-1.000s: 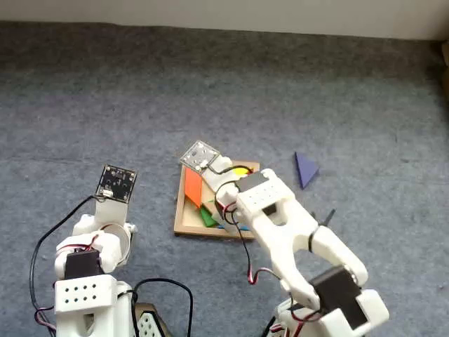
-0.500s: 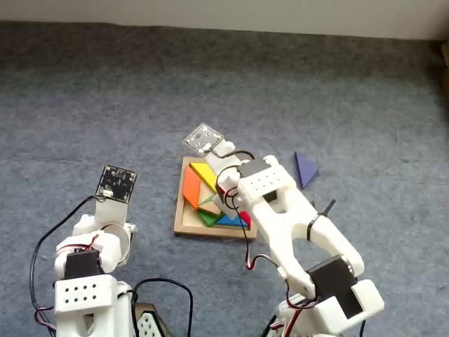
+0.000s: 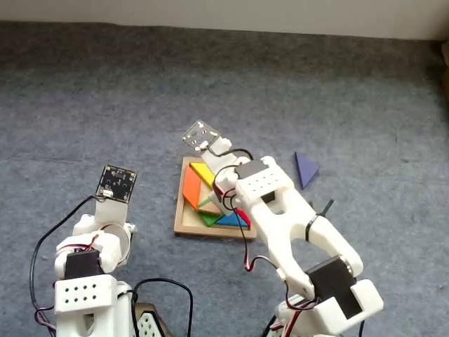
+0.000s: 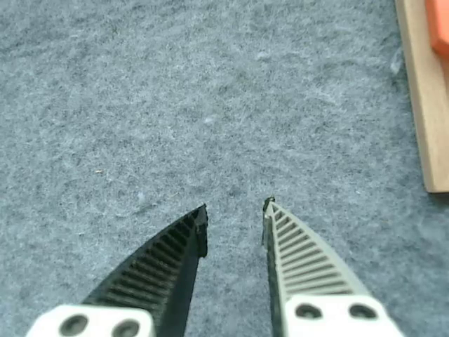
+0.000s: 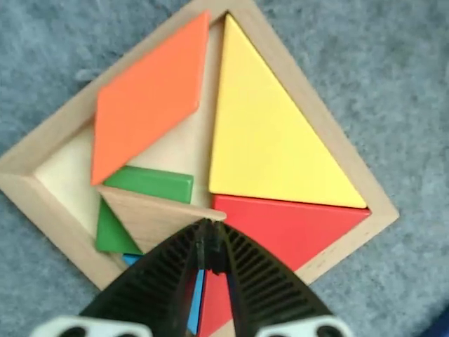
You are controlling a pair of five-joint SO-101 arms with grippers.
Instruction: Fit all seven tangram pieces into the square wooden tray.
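The square wooden tray (image 3: 178,210) lies mid-table on grey carpet. It holds an orange parallelogram (image 5: 151,95), a large yellow triangle (image 5: 266,133), a red triangle (image 5: 295,228), a green piece (image 5: 151,186) and a blue piece (image 3: 231,220). A bare-wood triangle (image 5: 151,217) rests tilted over the green piece. My right gripper (image 5: 209,235) hovers over the tray, shut, its tips at that wooden triangle's edge. A purple triangle (image 3: 306,169) lies on the carpet right of the tray. My left gripper (image 4: 235,210) is open over bare carpet, left of the tray (image 4: 421,105).
The left arm (image 3: 98,246) stands at the near left, apart from the tray. The right arm's body (image 3: 295,239) stretches from the near right over the tray's right side. Open carpet lies beyond the tray up to the far wall.
The right arm shifted slightly toward the tray's far side, uncovering the yellow, wooden, blue and red pieces. The left arm stayed still.
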